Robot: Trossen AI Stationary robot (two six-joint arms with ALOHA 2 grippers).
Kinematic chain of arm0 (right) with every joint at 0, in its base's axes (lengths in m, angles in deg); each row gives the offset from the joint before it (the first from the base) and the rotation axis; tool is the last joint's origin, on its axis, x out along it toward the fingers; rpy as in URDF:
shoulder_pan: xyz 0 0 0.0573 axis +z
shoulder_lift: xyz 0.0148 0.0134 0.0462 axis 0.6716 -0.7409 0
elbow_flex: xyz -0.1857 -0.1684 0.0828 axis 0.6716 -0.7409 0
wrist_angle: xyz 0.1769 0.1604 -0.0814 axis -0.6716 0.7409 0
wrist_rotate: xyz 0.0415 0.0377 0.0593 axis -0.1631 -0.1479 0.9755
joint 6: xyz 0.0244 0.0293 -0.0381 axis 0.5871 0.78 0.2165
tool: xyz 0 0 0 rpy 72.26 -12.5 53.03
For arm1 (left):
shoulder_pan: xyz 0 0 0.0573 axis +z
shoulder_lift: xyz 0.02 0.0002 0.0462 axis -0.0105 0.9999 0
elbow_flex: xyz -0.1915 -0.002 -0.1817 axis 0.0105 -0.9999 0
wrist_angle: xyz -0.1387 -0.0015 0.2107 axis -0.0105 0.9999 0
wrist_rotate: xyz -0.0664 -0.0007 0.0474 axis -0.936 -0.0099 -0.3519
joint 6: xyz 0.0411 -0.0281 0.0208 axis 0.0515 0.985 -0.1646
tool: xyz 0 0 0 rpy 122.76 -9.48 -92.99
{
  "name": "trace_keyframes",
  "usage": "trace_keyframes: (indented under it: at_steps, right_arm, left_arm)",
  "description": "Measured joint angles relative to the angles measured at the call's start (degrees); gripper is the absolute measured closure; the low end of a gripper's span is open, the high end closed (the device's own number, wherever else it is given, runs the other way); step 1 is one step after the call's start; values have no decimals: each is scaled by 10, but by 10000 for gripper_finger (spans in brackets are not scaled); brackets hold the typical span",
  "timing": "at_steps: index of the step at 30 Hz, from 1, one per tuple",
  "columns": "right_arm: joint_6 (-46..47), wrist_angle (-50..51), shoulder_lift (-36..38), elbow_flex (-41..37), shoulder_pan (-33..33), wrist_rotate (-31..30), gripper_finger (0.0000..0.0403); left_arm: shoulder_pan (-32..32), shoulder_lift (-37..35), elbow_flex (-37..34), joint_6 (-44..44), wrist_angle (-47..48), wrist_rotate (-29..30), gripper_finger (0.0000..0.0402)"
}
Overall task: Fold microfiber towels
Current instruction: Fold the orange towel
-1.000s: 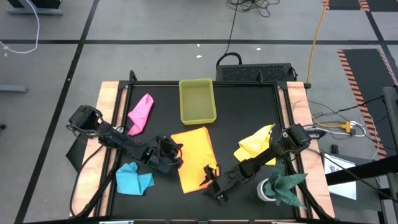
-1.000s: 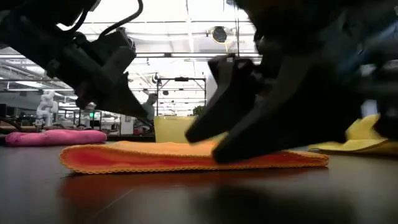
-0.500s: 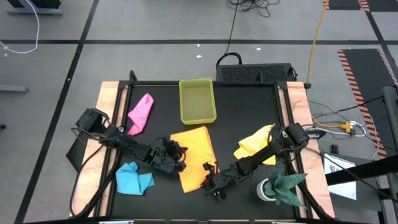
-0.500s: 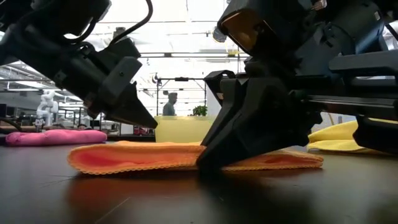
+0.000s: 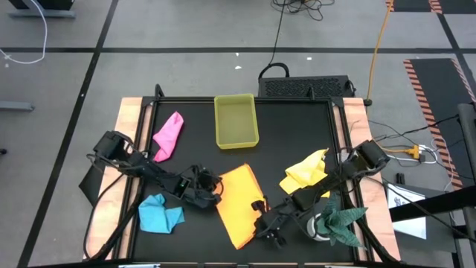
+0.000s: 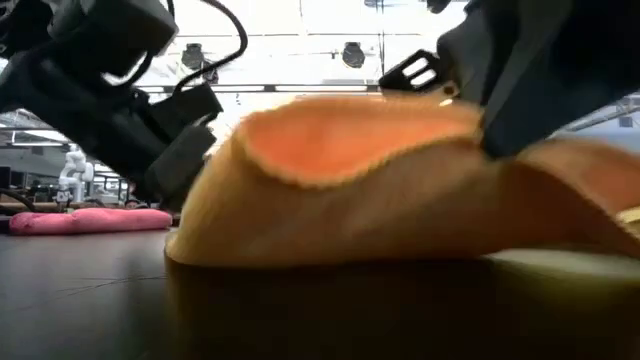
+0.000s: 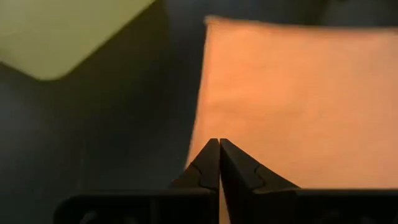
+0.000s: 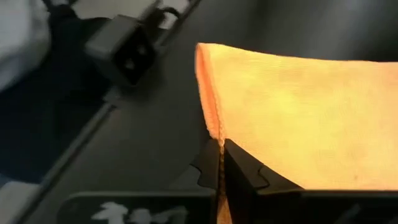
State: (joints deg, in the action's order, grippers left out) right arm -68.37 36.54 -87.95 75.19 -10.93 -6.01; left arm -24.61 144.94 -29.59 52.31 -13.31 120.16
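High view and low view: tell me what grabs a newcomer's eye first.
The orange towel at the table's front middle, with both grippers shut on its edges: the left gripper on its left side, the right gripper on its right. In the low view it bulges up, filling the picture.

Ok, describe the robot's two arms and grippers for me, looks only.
Both arms are dark, nearly black, built of slim jointed links with loose black cables looping alongside. The left gripper and right gripper each end in two dark tapered fingers, wedge-shaped with stepped inner edges, on a wide black crossbar. The right crossbar carries pale, unreadable lettering.
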Motion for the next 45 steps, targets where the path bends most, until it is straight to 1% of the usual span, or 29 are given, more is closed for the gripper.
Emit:
trace_keyframes:
  at_steps: [2, 4, 7, 10, 13, 16, 19, 23, 26, 30, 34, 39, 42, 45]
  right_arm:
    - [2, -1, 1, 0, 6, 2, 400]
    - [5, 6, 0, 0, 8, 3, 400]
    - [8, 7, 0, 0, 7, 2, 400]
    - [8, 0, 0, 0, 2, 6, 400]
    - [8, 1, 0, 3, -12, 28, 400]
    - [16, -4, 1, 4, -34, 27, 400]
    - [33, -4, 10, 4, -57, 21, 401]
    - [33, 11, 41, 4, -76, -29, 401]
    - [31, 17, 68, 4, -92, -33, 401]
    - [24, 18, 75, 5, -114, -33, 401]
    - [23, 19, 59, 5, -133, -33, 401]
    - [23, 18, 43, 4, -157, -34, 401]
    - [22, 19, 43, 4, -165, -56, 401]
    - [16, 19, 43, 4, -168, -62, 401]
  left_arm:
    - [2, 22, 0, -1, -30, -14, 398]
    - [3, 45, 1, -6, -61, -14, 393]
    - [9, 81, 4, -35, -121, -9, 385]
    - [17, 99, 2, -76, -175, -19, 388]
    - [25, 106, 2, -113, -222, -49, 398]
    - [31, 104, 2, -128, -237, -74, 393]
    - [28, 92, 1, -128, -231, -80, 385]
    - [20, 54, 0, -127, -207, -94, 387]
    - [13, 14, 1, -119, -153, -91, 397]
    - [7, -25, 1, -61, -58, -83, 391]
    - [-2, -27, 0, -27, -7, -84, 382]
    - [-8, -20, 0, -17, -1, -83, 389]
    - [-13, -20, 1, -17, -3, -81, 398]
    - [-20, -21, 1, -22, -5, -81, 392]
